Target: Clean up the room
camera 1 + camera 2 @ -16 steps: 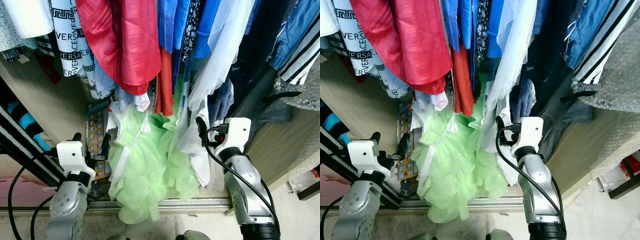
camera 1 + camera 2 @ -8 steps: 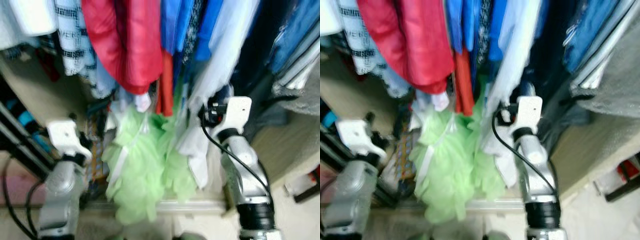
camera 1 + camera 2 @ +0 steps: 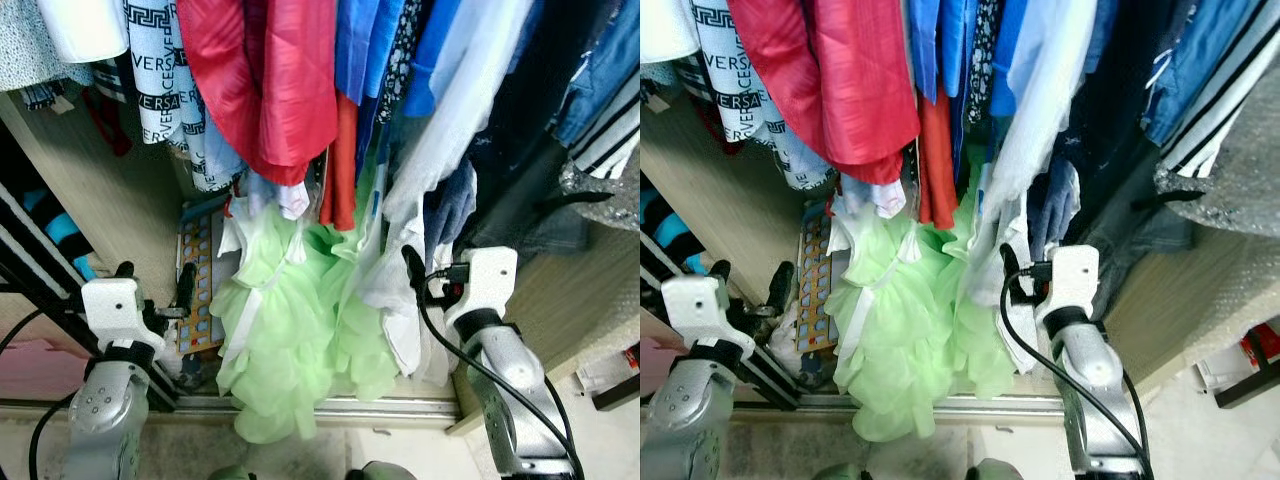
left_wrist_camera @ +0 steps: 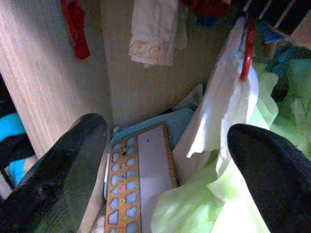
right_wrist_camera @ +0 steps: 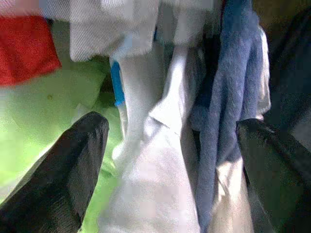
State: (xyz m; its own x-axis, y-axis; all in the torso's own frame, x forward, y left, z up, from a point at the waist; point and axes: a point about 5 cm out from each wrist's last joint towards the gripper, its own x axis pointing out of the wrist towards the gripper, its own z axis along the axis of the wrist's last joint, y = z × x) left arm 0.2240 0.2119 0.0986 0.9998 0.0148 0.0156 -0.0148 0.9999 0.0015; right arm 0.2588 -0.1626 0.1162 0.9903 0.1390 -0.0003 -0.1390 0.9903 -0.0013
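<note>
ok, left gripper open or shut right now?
Open. In the left wrist view the left gripper has its two black fingers wide apart, empty, the puzzle board showing between them.

This is a home wardrobe. Packed hanging clothes, among them a red garment [image 3: 265,80] and a pale green ruffled dress [image 3: 295,330], hang above its sliding-door track [image 3: 330,407]. Light wooden side panels [image 3: 110,210] flank the dress.

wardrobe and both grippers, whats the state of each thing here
left gripper: open, empty, aimed at the puzzle board
right gripper: open, empty, facing the hanging white garment
green ruffled dress: hanging, hem spilling over the wardrobe's bottom track
red garment: hanging
white garment: hanging
puzzle board: on the wardrobe floor, partly under fabric
</note>
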